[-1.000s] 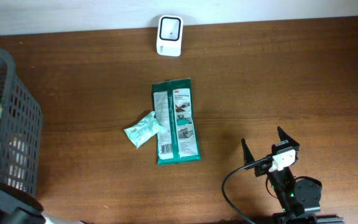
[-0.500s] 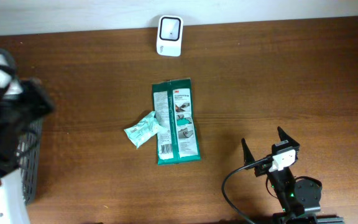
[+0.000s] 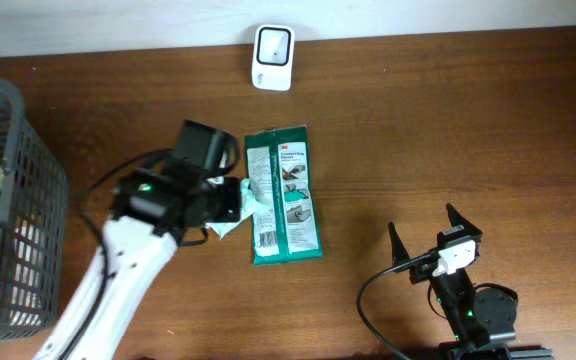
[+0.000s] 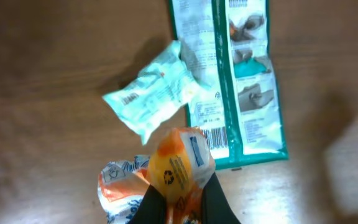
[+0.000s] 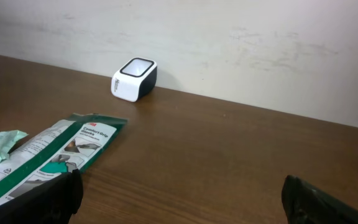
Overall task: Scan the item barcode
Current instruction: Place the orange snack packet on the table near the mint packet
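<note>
Left wrist: left gripper pinching orange packet, near green pack. Scanner well ahead, slightly right; I judge left arm nearer. Right gripper spread, empty.

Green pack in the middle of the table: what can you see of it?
The green 3M pack is a long, flat pouch of glossy film: green borders, a white printed strip along one side, small pictures along the other. It lies flat on the wooden table, one short end towards the white scanner. Its barcode faces up near the other end. A pale green packet overlaps one long edge. An orange packet in the left arm's fingers hangs by the barcode corner; contact cannot be told.
</note>
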